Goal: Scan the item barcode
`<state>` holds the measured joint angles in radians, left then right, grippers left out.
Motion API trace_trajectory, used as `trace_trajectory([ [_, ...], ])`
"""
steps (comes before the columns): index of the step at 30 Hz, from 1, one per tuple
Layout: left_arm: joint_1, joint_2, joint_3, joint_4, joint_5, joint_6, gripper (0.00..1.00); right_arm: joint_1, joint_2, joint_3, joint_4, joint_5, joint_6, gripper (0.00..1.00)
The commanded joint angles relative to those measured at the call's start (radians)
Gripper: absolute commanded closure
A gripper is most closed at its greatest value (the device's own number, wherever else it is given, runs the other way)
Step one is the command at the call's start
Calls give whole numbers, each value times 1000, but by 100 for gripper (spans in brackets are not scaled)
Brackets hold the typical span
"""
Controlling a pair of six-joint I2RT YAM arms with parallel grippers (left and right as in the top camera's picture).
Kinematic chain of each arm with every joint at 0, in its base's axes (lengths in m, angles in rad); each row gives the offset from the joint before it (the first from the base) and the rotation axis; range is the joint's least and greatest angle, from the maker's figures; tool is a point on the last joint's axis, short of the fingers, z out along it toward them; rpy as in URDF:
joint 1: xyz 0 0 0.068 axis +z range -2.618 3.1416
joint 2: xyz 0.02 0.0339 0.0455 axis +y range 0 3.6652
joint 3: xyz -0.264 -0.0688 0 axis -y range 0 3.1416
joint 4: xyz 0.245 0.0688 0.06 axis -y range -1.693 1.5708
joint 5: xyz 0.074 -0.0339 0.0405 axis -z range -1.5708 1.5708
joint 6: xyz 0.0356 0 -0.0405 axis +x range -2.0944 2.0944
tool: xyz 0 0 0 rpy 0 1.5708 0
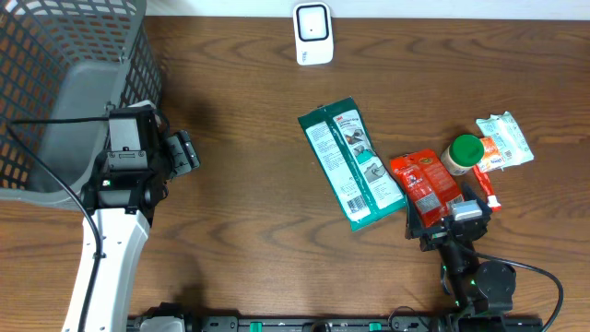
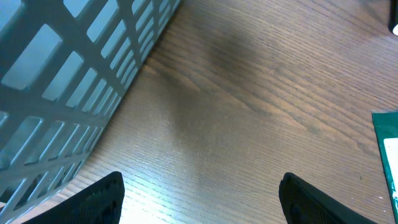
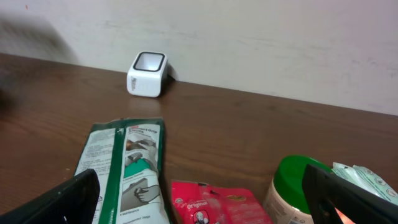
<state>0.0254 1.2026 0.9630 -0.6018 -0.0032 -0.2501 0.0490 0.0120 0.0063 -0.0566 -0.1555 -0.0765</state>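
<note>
- Scanner (image 1: 312,34) (small, white, with a dark window on its face) stands well beyond the green package (image 1: 350,164), toward the wall and clear of it.
- Green package lies flat on the table (image 1: 258,221), printed side up and slightly slanted.
- Red packet (image 1: 424,182) lies just right of the green package, at its near right corner (touching or overlapping, I cannot tell which).
- Green-lidded jar (image 1: 464,152) stands further right of the green package, just beside the red packet. A white wipes pack (image 1: 505,140) and a small red-and-white tube (image 1: 488,190) lie further right again.
- Right gripper (image 1: 456,214) hovers right of the green package's near end, over the near edge of the red packet, with its jaws spread wide and nothing between them.
- Left gripper (image 1: 187,152) sits well left of the green package, beside the mesh basket (image 1: 55,92), with its jaws wide apart over bare wood and holding nothing.
</note>
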Motion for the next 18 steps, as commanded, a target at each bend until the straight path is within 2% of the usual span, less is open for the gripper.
trace_trajectory([
  [1, 5, -63, 7, -1, -9, 10, 20, -11, -6, -1, -6, 16, 9, 1],
  [11, 4, -679, 7, -2, -10, 10, 20, -11, -6, -1, -6, 16, 9, 1],
  [18, 5, -878, -2, -115, -9, 10, 20, -11, -6, -1, -6, 16, 9, 1],
])
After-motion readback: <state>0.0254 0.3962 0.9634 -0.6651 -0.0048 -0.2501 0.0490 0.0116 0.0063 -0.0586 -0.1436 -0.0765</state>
